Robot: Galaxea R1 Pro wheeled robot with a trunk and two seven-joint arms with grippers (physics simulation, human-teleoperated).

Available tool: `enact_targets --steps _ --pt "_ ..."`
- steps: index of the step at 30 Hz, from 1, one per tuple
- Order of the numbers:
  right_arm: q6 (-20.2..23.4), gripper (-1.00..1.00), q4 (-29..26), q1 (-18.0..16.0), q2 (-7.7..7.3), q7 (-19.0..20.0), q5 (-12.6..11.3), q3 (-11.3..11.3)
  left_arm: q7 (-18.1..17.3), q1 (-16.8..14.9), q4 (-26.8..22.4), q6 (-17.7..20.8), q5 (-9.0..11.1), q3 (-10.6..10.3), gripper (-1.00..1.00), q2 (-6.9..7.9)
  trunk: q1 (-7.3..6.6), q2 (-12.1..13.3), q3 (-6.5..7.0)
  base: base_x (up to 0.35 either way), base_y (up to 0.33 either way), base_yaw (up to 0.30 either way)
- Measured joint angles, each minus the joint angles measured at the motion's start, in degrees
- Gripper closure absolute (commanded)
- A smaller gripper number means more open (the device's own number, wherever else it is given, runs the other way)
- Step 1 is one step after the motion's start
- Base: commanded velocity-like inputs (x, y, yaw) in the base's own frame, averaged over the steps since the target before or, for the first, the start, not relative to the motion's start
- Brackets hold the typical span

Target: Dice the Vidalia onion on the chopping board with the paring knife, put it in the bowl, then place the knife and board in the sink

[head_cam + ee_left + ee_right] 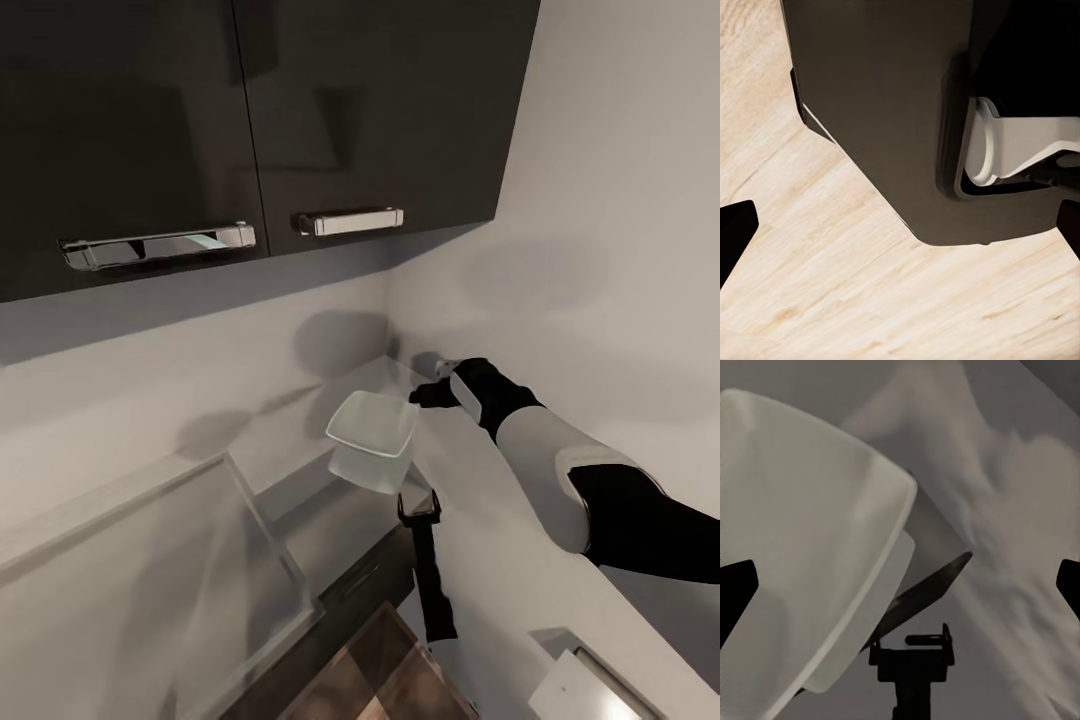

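The white squarish bowl (372, 432) stands on the grey countertop (270, 440) near the room's corner; the right wrist view has it large and close (802, 555). My right gripper (428, 390) reaches past the bowl toward the corner wall. Its fingertips sit far apart, open and empty (904, 585). My left gripper (420, 505) hangs just in front of the bowl, off the counter edge, and is open too (901, 229). The left wrist view looks down at wood floor. The onion, chopping board and paring knife are out of view.
Dark glossy wall cabinets (250, 110) with steel bar handles (350, 221) hang above the counter. A pale rectangular basin-like shape (150, 580) lies at the counter's left. Dark cabinet fronts (350, 590) and wood floor (370, 680) lie below. The robot's dark base (892, 112) sits over the floor.
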Motion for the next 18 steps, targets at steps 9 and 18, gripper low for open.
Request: enact_targets --steps 9,18 --pt "0.02 -1.00 0.17 0.00 0.51 0.00 -0.01 0.00 -0.02 0.00 -0.02 0.00 0.00 0.00 -1.00 0.00 0.00 0.00 -0.73 0.000 0.000 0.000" --pt "-0.02 -1.00 0.96 0.00 0.70 0.00 0.00 0.00 0.00 0.01 0.03 0.00 0.00 0.00 -1.00 0.00 0.00 0.00 -1.55 0.000 0.000 0.000"
